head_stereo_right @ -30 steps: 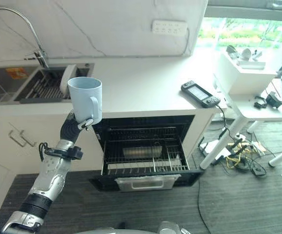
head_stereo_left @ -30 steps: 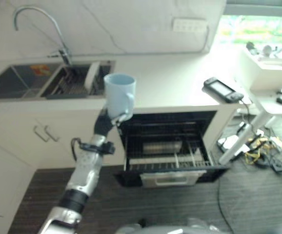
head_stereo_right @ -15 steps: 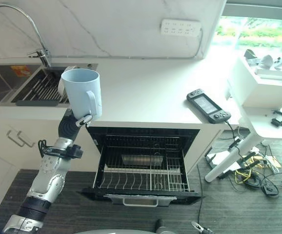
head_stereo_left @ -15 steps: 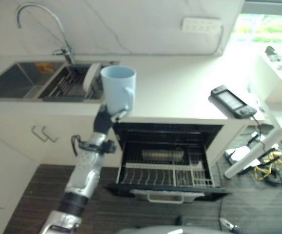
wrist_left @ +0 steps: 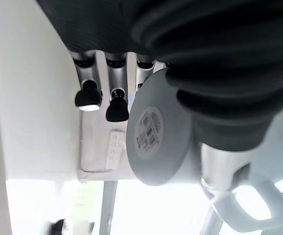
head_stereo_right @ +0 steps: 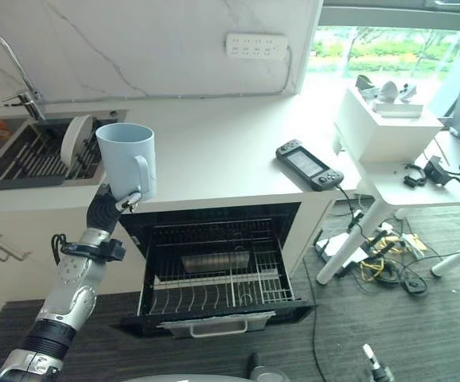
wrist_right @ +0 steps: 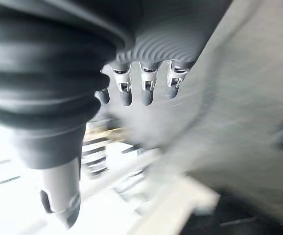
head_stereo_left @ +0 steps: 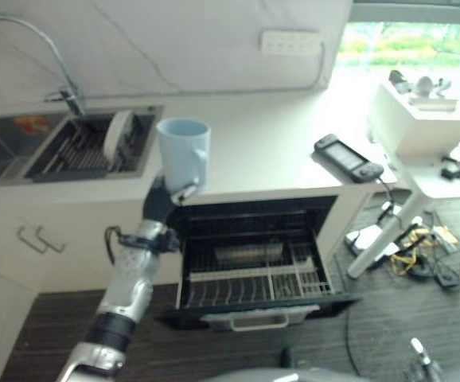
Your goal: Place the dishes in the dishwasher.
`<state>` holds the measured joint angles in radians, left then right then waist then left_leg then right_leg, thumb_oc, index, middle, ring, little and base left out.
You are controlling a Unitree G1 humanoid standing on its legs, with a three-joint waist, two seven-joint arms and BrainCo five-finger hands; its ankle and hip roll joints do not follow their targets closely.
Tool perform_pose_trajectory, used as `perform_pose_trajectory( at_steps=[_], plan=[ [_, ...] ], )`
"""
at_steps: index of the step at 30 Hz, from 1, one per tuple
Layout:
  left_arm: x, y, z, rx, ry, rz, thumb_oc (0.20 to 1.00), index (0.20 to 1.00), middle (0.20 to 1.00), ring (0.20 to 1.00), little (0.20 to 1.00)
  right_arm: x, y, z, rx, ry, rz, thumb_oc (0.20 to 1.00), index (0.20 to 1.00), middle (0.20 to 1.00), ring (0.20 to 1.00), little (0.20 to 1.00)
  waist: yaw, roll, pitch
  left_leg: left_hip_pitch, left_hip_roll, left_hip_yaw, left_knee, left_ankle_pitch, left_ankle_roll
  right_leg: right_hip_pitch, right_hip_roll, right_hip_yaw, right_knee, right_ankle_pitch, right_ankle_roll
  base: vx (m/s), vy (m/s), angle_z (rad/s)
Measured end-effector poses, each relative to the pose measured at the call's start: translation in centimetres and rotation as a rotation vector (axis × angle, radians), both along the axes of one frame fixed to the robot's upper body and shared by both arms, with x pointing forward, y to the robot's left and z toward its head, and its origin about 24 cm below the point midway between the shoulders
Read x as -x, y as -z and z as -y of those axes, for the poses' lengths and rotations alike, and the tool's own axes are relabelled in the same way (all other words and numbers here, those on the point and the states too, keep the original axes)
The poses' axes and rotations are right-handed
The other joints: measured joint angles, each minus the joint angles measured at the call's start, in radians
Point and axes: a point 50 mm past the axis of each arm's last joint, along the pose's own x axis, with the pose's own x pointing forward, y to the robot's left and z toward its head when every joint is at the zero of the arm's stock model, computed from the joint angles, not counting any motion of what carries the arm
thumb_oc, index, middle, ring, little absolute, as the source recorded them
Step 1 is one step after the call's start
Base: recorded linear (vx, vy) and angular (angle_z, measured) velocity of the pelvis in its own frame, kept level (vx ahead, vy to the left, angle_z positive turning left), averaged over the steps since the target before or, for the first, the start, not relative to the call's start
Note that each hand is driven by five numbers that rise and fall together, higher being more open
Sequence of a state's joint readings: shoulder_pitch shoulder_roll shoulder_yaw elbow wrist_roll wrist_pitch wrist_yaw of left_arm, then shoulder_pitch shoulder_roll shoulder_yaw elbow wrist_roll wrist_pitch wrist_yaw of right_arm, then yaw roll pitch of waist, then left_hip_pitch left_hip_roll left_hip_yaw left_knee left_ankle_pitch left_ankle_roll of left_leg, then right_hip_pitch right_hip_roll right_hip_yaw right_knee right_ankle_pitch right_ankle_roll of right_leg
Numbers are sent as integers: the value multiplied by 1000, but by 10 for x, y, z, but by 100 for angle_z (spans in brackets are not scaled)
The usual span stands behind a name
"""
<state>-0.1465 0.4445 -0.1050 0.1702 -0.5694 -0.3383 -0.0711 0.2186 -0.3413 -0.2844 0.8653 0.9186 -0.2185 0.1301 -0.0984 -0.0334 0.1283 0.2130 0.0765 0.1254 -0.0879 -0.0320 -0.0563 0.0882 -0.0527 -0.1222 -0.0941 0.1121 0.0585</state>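
Observation:
A light blue mug (head_stereo_left: 184, 151) is held upright in my left hand (head_stereo_left: 161, 205), above the counter's front edge and over the left corner of the open dishwasher (head_stereo_left: 250, 239). In the left wrist view the mug's side rests against the palm, the fingers (wrist_left: 88, 94) curl behind it, and the thumb sits by the handle (wrist_left: 251, 218). The dishwasher's wire rack (head_stereo_right: 214, 278) is pulled out. A white plate (head_stereo_right: 75, 137) stands in the sink's drying rack. My right hand (wrist_right: 146, 90) hangs with relaxed fingers and holds nothing.
A handheld game console (head_stereo_left: 348, 157) lies on the counter's right end. The faucet (head_stereo_left: 23, 48) and sink (head_stereo_left: 63, 147) are at the left. A white table (head_stereo_right: 421, 171) with a box stands to the right, with cables (head_stereo_right: 381, 267) on the floor beneath.
The whole picture has shifted, so the camera has moved. The mug stays upright in my left hand at about the same spot by the dishwasher's left corner.

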Motion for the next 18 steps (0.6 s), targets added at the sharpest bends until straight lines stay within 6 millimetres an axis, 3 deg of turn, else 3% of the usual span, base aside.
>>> perform_pose_trajectory(
  at_steps=[1,3,4,6,7,9,10,11,13,15,16,18],
  plan=[
    [4,1,-2,28,-19,6,200,200,200,200,200,-22,-22,-4,58,-49,105,1000,1000,1000,1000,1000,-10,-2,-1,2,-2,4,0,0,0,-7,0,5,-1,0,1,-90,-4,-23],
    [11,7,-10,69,-77,-4,200,200,200,200,200,-81,-112,-32,240,-287,482,1000,1000,1000,1000,1000,-47,0,-1,4,-5,37,0,3,3,-26,3,38,-1,18,6,-73,31,-46],
    [11,9,-10,65,-80,-8,200,200,200,200,200,-100,-146,-43,317,-354,624,1000,1000,1000,1000,1000,-56,-10,-1,9,-5,54,0,4,2,-27,5,56,-1,14,13,-54,56,-47],
    [11,16,-7,38,-96,-35,200,200,200,200,200,-122,-180,-59,416,-437,757,1000,1000,1000,1000,1000,-62,-25,-9,21,-6,85,0,3,3,-34,6,69,-1,9,6,-33,66,-54],
    [11,20,-7,27,-107,-45,200,200,200,200,200,-132,-187,-67,452,-491,775,1000,1000,1000,1000,1000,-62,-26,-10,18,-9,116,0,1,6,-52,-4,60,-1,10,7,-20,87,-70],
    [12,27,0,14,-112,-71,200,200,200,200,200,-134,-185,-78,435,-568,773,1000,1000,1000,1000,1000,-75,-4,-17,18,-24,135,0,-2,11,-62,-16,60,-1,45,18,-30,81,-50],
    [12,32,19,46,-64,-78,200,200,200,200,200,-136,-200,-103,424,-710,861,1000,1000,1000,1000,1000,-91,34,-28,18,-30,141,0,-4,16,-66,-20,67,0,52,23,-53,63,-26],
    [12,34,30,29,-31,-79,200,200,200,200,200,-138,-208,-120,412,-815,927,1000,1000,1000,1000,1000,-87,42,-32,21,-30,152,0,-5,16,-66,-19,77,4,55,23,-45,55,-18],
    [13,36,37,16,34,-87,200,200,200,200,200,-144,-220,-135,369,-924,973,1000,1000,1000,1000,1000,-78,46,-33,16,-32,159,-7,-11,26,-69,-24,80,-1,54,22,-19,34,-9],
    [18,39,66,-55,266,-90,200,200,200,200,200,-152,-233,-167,320,-1153,1052,1000,1000,1000,1000,1000,-60,37,-46,16,-30,156,-7,-13,27,-68,-24,75,-1,52,20,11,8,7],
    [22,41,76,-65,344,-92,200,200,200,200,200,-157,-232,-169,296,-1163,1055,1000,1000,1000,1000,1000,-46,32,-50,15,-29,151,-7,-13,23,-67,-25,66,-1,52,20,29,19,17],
    [23,42,77,-58,412,-106,200,200,200,200,200,-163,-225,-163,253,-1140,1022,1000,1000,1000,1000,1000,-27,27,-53,13,-28,137,-7,-10,24,-63,-27,55,-1,52,20,33,13,19]
  ],
)
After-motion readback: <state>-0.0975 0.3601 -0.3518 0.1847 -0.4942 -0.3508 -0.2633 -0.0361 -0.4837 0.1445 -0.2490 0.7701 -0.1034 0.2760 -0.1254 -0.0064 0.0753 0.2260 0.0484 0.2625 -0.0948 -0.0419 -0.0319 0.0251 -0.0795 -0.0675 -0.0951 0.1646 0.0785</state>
